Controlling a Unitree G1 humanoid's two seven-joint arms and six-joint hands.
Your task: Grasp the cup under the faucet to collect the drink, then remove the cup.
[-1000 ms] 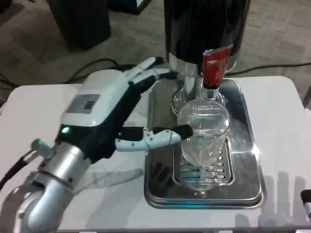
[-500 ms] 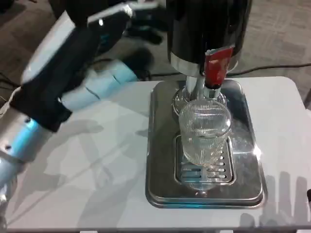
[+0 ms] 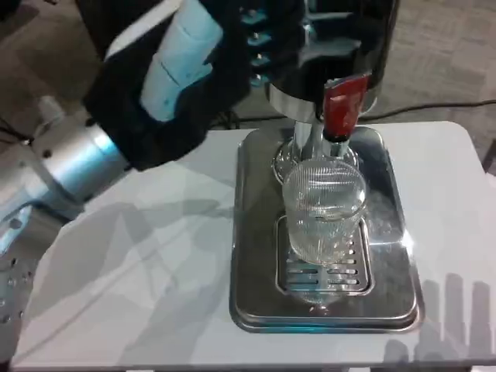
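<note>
A clear ribbed cup stands upright on the grate of the steel drip tray, right under the faucet with its red lever. Nothing touches the cup. My left hand is raised high at the upper left, well above and to the left of the cup. Its palm side faces the camera and its fingers are spread, reaching across in front of the black dispenser body. It holds nothing.
The drip tray sits on the white table, with bare surface to its left and right. Black cables run along the carpet behind the table. My silver left forearm crosses the left part of the picture.
My left hand has let go of the cup's side and has risen up and back toward the dispenser body. The cup has stayed in place under the faucet.
</note>
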